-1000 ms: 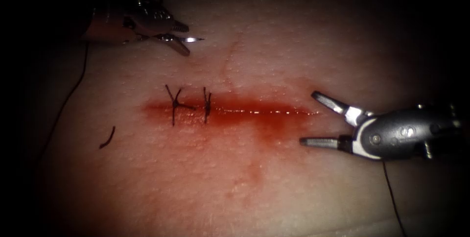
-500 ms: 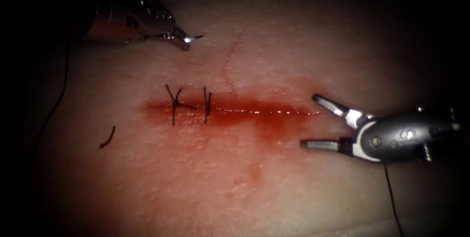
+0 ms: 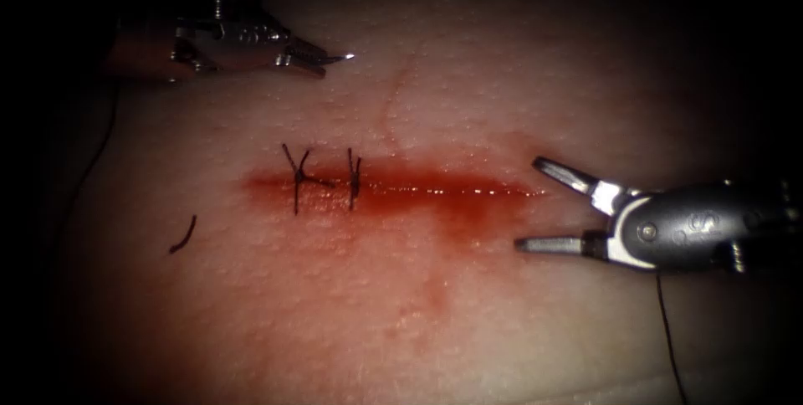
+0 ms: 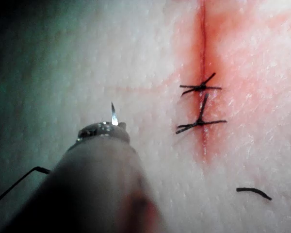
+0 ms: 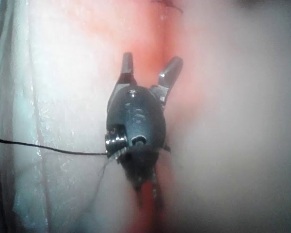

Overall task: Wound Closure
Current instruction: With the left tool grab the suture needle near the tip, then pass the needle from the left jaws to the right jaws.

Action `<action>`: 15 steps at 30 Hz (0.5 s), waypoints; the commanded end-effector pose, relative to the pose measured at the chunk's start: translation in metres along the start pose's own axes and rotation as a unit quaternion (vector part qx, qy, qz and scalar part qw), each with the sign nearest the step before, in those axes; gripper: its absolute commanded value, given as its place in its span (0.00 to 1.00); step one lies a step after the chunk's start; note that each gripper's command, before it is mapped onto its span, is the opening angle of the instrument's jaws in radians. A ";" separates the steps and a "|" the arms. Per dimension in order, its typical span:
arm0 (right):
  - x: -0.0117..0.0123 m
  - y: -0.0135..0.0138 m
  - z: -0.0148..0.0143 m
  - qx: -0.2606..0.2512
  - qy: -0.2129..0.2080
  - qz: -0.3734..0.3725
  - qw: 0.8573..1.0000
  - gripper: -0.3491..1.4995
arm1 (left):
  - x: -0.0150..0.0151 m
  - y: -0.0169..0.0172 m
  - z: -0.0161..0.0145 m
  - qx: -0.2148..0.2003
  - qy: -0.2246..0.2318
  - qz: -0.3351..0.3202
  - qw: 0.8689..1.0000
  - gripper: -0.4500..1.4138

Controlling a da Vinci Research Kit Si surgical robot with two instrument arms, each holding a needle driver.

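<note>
A: What does the left claw [image 3: 314, 58] have?

B: It is closed on the needle [image 3: 339, 58], well above the cut [image 3: 435, 190] and over its left end. Only the sharp tip pokes out past the jaws, so I judge the hold is close to the point. The needle is clear of the tissue [image 3: 502, 321]. In the left wrist view the tip [image 4: 114, 115] stands up free.

A: And the right claw [image 3: 525, 207]?

B: Spread wide at the right end of the cut, holding nothing. The right wrist view shows the same claw [image 5: 148, 68] open over the red fluid [image 5: 150, 34].

A: The cut itself?

B: Two knotted stitches [image 3: 299, 177] cross its left part; the rest lies unstitched, wet with red fluid. A cut end of thread [image 3: 182, 235] lies left of the cut. Thread [image 3: 92, 162] trails down from the left claw.

A: Advice?

B: Regrip farther back along the curve, I think, for a steady bite.
</note>
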 end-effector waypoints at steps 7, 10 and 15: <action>0.0000 0.0004 0.0012 0.041 0.019 0.112 0.993 0.77 | 0.0039 0.0026 -0.0016 0.012 0.116 0.078 0.990 0.00; 0.0000 0.0007 0.0013 0.056 0.025 0.141 0.988 0.77 | 0.0054 0.0037 -0.0026 0.014 0.196 0.112 0.974 0.00; 0.0001 0.0013 0.0017 0.060 0.030 0.190 0.980 0.77 | 0.0065 0.0047 -0.0035 0.010 0.257 0.155 0.954 0.00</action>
